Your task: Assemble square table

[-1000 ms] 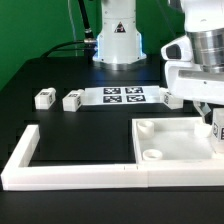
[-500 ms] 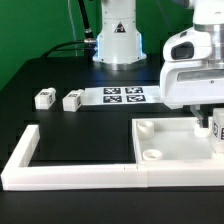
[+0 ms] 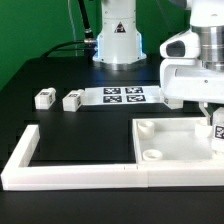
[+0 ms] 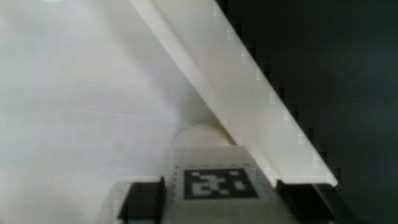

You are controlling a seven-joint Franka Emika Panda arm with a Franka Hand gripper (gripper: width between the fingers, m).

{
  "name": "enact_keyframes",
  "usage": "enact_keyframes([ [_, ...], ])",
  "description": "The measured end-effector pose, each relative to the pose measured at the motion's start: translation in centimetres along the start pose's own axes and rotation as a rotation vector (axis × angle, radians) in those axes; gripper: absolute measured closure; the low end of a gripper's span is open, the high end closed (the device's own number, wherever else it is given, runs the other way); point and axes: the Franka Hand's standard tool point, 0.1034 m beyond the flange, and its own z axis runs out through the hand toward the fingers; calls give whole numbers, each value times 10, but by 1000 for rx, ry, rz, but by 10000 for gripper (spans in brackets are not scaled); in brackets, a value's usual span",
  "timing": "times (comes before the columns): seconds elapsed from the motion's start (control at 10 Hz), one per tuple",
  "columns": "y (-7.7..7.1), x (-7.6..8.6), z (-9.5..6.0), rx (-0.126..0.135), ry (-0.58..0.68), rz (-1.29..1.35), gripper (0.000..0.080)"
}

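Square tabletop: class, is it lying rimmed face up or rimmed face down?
Rimmed face up: the square tabletop shows its raised rim and round corner hole facing upward.

Above the square slab [image 3: 175, 140], itself cut by the frame edge, the gripper [image 3: 216, 116] and leg block [image 3: 218, 131] are half cropped. The wrist view shows the jaws touching the block on both sides.

The slab [image 3: 175, 140] under the gripper [image 3: 214, 121] is plain white, the leg block [image 4: 217, 178] between its dark fingers [image 4: 139, 200] carries a black-and-white square tag, and two far-off leg blocks [image 3: 45, 98] are white, likewise tagged, on the black tabletop [image 3: 80, 135].
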Motion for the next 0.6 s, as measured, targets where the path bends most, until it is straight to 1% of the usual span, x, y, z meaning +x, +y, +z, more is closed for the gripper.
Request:
enact_keyframes([
  [0.1,-1,2,0,14,-3,156,505],
  [0.2,-2,2,0,13,-10,259,506],
  [0.3,-5,1,0,30,-30,467,506],
  [0.4,-8,1,-1,57,-52,665,506],
  [0.6,-7,5,3,123,-62,853,506],
])
